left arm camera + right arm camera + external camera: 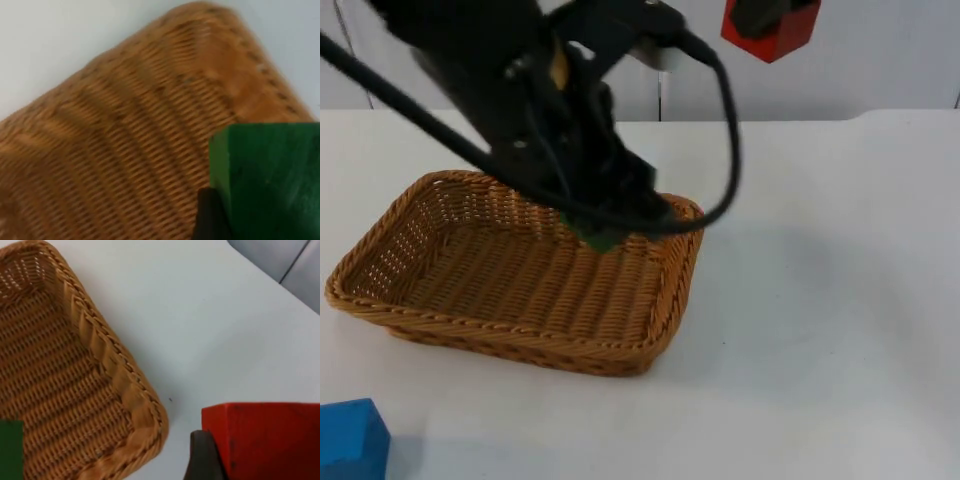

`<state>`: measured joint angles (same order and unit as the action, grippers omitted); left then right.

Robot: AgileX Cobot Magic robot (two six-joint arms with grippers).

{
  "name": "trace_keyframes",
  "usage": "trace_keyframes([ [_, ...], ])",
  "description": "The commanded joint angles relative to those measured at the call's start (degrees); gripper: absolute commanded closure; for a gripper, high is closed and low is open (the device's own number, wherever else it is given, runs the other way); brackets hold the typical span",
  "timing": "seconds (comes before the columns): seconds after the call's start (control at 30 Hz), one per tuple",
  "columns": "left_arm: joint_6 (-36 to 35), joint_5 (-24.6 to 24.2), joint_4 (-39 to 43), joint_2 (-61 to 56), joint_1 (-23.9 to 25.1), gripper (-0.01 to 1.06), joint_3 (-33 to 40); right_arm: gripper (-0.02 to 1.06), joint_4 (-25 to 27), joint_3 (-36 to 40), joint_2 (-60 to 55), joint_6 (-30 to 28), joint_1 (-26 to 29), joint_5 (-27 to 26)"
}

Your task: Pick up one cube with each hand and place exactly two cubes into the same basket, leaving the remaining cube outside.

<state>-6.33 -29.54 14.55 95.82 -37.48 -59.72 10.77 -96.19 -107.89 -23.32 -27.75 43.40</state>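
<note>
So the left gripper (605, 235) is hanging over the far right corner of the wicker basket (440, 318), jaws pinching a green cube (270, 180) well above the woven floor. The right gripper (772, 22) is up high near the partition wall, well clear of the basket, jaws clamped on a red cube (267, 440). A blue cube (350, 440) sits on the white counter (820, 300) outside the basket, by its near left corner.
</note>
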Motion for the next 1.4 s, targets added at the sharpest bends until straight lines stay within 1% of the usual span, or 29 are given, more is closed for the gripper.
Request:
trace_keyframes([
  [0.0,-0.4,2.0,-0.4,-2.1,1.9,1.05,2.0,1.05,1.6,-0.3,0.2,-0.2,-0.3,-0.1],
  [0.07,-0.8,4.6,-0.4,-4.2,5.4,1.05,5.1,1.05,1.8,-0.3,-0.5,-0.2,-0.5,0.1],
  [0.13,-1.2,5.0,-0.7,-5.8,8.9,1.05,6.9,1.05,2.1,-0.3,-1.5,-0.2,-1.4,0.1],
  [0.17,-1.2,5.0,-0.7,-6.4,11.8,1.05,7.9,1.05,2.1,-0.3,-2.0,-0.5,-2.2,0.1],
  [0.23,-1.2,5.0,-0.7,-6.7,12.4,1.05,8.2,1.05,2.0,-0.3,-2.7,-0.7,-2.9,0.1],
  [0.27,-1.2,5.3,-1.0,-6.9,15.2,1.05,8.6,1.05,2.0,-0.3,-3.4,-1.5,-4.4,-0.1],
  [0.33,-0.1,5.6,-2.7,-6.9,18.5,1.05,8.7,1.05,2.0,-0.3,-4.6,-1.8,-6.3,-1.1],
  [0.37,-0.1,5.6,-2.7,-6.9,18.5,1.05,8.7,1.05,2.0,-0.3,-4.6,-1.8,-6.3,-1.1],
  [0.53,7.0,6.9,-10.4,-6.9,23.9,1.05,8.7,1.05,1.8,-0.3,-7.2,-1.8,-11.1,-4.3],
  [0.57,7.0,6.9,-10.4,-6.9,23.9,1.05,8.7,1.05,1.8,-0.3,-7.2,-1.8,-11.1,-4.3],
  [0.73,19.6,8.0,-24.1,-6.9,26.4,1.05,8.7,1.05,1.7,-0.3,-9.9,-1.8,-13.6,-8.0],
  [0.77,19.6,8.0,-24.1,-6.9,26.4,1.05,8.7,1.05,1.7,-0.3,-9.9,-1.8,-13.6,-8.0],
  [0.87,27.8,7.8,-31.8,-6.9,26.9,1.05,8.7,1.05,2.8,-0.3,-11.3,-1.6,-14.0,-10.0],
  [0.9,27.8,7.8,-31.8,-6.9,26.9,1.05,8.7,1.05,2.8,-0.3,-11.3,-1.6,-14.0,-10.0],
  [0.97,31.3,8.6,-35.0,-6.4,26.9,1.05,8.7,1.05,2.8,-0.3,-12.1,-1.6,-14.0,-11.4],
  [1.07,32.2,10.2,-36.3,-4.4,26.9,1.05,8.7,1.05,3.3,-0.3,-12.9,-1.6,-14.1,-13.1],
  [1.13,32.2,10.7,-36.4,-3.5,26.9,1.05,8.7,1.05,3.3,-0.3,-13.0,-1.6,-14.1,-13.0],
  [1.27,32.5,13.9,-36.4,0.4,26.9,1.05,8.7,1.05,3.5,-0.3,-13.9,-1.6,-14.1,-13.9],
  [1.37,32.5,15.2,-36.4,1.6,26.9,1.05,8.7,1.05,3.5,-0.3,-14.7,-1.6,-14.1,-13.9],
])
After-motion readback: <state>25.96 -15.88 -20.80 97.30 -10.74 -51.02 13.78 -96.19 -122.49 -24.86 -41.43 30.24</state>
